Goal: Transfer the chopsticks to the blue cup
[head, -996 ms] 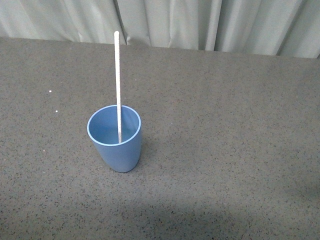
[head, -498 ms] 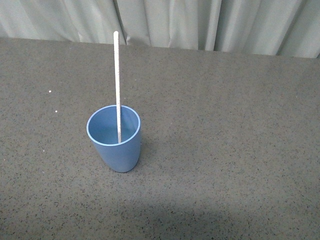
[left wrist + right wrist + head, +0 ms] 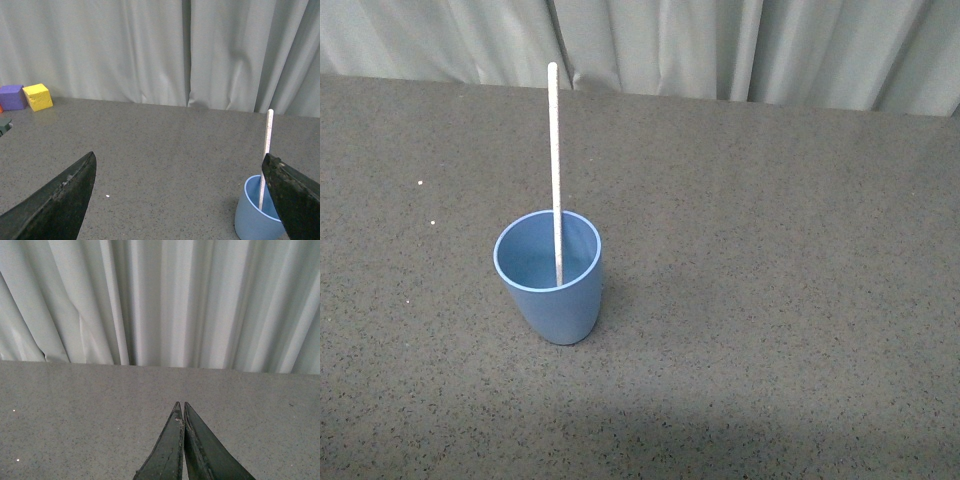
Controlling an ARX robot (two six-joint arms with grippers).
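The blue cup (image 3: 549, 277) stands upright on the dark speckled table, left of the middle in the front view. The pale chopstick (image 3: 555, 150) stands in it, leaning on the far rim and rising well above it. Neither gripper shows in the front view. In the left wrist view my left gripper (image 3: 178, 159) is open and empty, its jaws wide apart; the cup (image 3: 252, 215) and the chopstick (image 3: 267, 140) sit just beside one finger (image 3: 295, 195). In the right wrist view my right gripper (image 3: 181, 405) is shut and empty above bare table.
A grey curtain (image 3: 720, 45) hangs along the table's far edge. A yellow block (image 3: 38, 96) and a purple block (image 3: 12, 96) sit at the far edge in the left wrist view. A few white specks (image 3: 420, 183) lie on the table.
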